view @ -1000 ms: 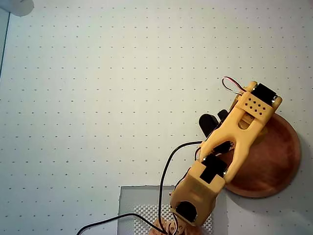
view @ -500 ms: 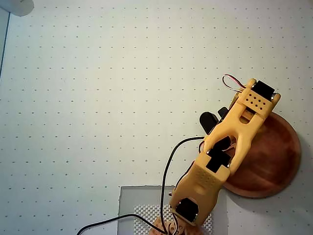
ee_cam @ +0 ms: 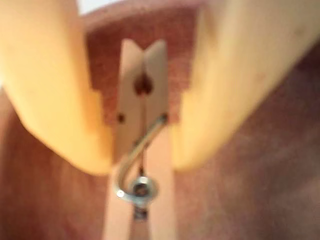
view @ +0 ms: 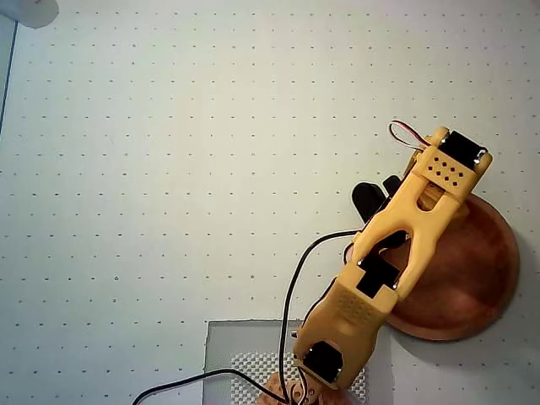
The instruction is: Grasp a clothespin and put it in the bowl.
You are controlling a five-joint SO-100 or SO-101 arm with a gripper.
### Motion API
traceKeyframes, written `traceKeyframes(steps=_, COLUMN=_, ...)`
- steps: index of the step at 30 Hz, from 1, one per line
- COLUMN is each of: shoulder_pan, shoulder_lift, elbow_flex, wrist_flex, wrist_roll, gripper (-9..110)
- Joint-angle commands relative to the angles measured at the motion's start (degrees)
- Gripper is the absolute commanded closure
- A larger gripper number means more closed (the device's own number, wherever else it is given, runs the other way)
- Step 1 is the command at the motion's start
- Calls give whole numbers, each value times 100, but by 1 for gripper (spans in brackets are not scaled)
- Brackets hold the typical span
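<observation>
In the wrist view my gripper is shut on the clothespin, a light-tan wooden pin with a metal wire spring, held upright between the two orange fingers. Behind it, the reddish-brown inside of the bowl fills the view. In the overhead view the orange arm reaches over the bowl at the right; the gripper tips and the clothespin are hidden under the arm there.
A white dotted table top stretches left and up in the overhead view. A grey mat lies at the arm's base, with black cables running across it.
</observation>
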Motion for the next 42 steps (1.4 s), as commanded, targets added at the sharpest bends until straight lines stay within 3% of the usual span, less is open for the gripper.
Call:
traceKeyframes(steps=1, shoulder_pan=0, shoulder_lift=158, elbow_flex=-343, wrist_flex=26, wrist_roll=-44, gripper=105)
traceKeyframes(steps=37, shoulder_pan=756, shoulder_lift=-343, elbow_flex=-360, wrist_flex=26, wrist_roll=-255, gripper=104)
traceKeyframes(steps=42, shoulder_pan=738, shoulder_lift=-343, elbow_flex=-360, wrist_flex=26, wrist_roll=-299, gripper=97)
